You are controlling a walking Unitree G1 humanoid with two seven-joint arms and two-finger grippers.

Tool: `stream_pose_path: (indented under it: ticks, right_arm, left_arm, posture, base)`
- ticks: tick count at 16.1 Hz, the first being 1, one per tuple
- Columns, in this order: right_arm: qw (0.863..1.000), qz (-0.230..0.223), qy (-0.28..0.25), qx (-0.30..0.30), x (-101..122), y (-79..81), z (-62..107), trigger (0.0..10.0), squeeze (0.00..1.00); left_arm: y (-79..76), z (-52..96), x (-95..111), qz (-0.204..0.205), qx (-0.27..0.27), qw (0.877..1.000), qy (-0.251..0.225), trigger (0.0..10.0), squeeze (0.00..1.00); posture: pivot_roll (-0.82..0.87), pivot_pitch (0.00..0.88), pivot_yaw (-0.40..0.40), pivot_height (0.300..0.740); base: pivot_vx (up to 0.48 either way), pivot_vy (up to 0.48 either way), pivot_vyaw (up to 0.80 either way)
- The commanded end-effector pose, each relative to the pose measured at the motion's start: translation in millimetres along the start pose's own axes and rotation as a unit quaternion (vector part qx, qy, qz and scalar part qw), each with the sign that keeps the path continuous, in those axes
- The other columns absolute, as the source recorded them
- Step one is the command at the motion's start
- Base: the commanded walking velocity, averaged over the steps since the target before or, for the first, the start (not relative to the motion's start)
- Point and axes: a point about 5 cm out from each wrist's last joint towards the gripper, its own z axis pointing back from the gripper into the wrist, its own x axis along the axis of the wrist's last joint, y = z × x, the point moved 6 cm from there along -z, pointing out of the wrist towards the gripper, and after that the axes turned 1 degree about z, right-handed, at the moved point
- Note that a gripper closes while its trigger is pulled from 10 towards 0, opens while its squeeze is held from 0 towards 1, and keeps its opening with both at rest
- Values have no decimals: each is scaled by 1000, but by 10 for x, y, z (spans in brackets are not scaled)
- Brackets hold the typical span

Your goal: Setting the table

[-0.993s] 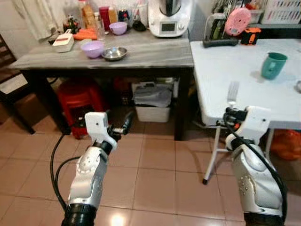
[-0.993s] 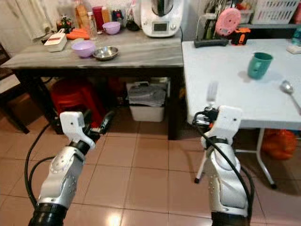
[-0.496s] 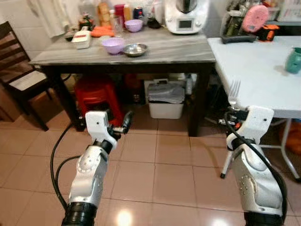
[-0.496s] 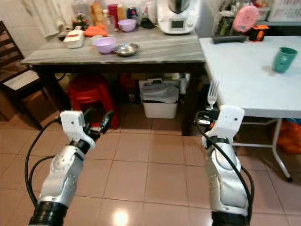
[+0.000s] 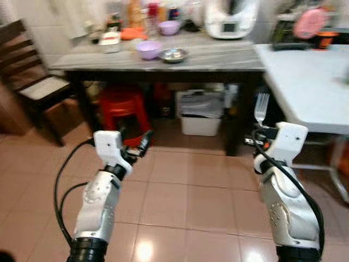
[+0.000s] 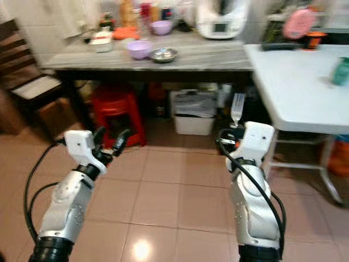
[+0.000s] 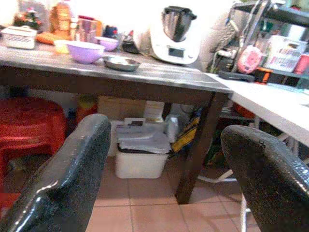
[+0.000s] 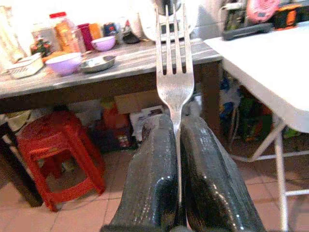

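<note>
Pinching a silver fork (image 8: pixel 175 72) upright, tines up, the right gripper (image 8: pixel 176 145) is showing pressed fingers in its wrist view. The left gripper (image 7: pixel 164 164) is hanging with fingers spread, facing the dark worktop (image 7: pixel 145 72).

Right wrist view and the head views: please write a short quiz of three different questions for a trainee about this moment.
1. True or false: the right gripper has its fingers closed on the handle of the silver metal fork, tines pointing away from the wrist.
2. What stands under the dark grey-topped table? A) red plastic stool B) green bucket C) blue crate
3. Fill in: the left gripper is ____ and holds nothing.

Key: 1 true; 2 A; 3 open.
</note>
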Motion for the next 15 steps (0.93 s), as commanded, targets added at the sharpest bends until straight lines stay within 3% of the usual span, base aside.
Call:
stream_pose_path:
  ticks: [1, 8, 15]
  right_arm:
    - [1000, 2, -14, -1, 82, -10, 2, 10000, 0]
    - [1000, 5, -17, 5, 89, 13, 9, 10000, 0]
    - [1000, 4, -19, 8, 97, 22, 12, 10000, 0]
  left_arm:
    - [-37, -16, 43, 1, -11, 1000, -6, 10000, 0]
    - [-40, -13, 33, 1, -11, 1000, -4, 10000, 0]
    - [-53, -16, 23, 1, -14, 1000, -2, 10000, 0]
  posture:
    - [-68, 23, 57, 740]
    - [-75, 23, 58, 740]
    - [-75, 23, 60, 740]
  base:
    - [409, 0, 0]
    - [418, 0, 0]
    - [426, 0, 602]
